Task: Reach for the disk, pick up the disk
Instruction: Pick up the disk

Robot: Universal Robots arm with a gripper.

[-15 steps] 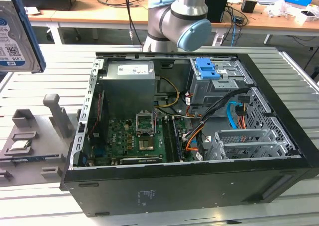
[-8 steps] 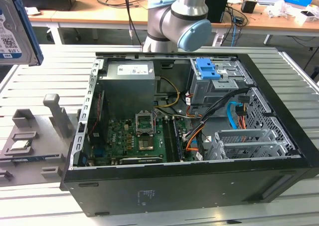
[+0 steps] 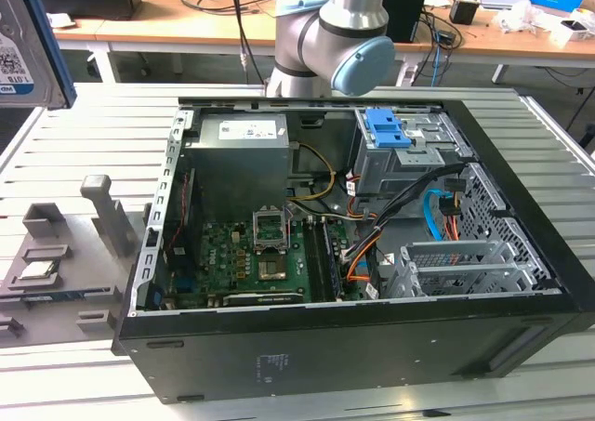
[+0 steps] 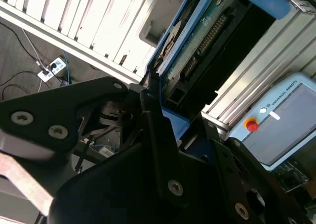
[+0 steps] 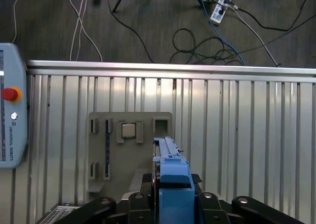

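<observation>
Closest to the lens, at the exterior view's far left, the disk hangs on edge well above the table, label facing out. In the first wrist view the gripper is clamped on its blue frame, black fingers on either side. The pick-up looks made, to my eye. Doing it well means an even squeeze on the frame, not the bare circuit board, and holding the disk plumb, clear of the grey holder below with its small chip. Rightward sits the open computer case on the ribbed metal table, with the arm behind it. Cluttered wooden desks line the back, and cables trail on the floor.
</observation>
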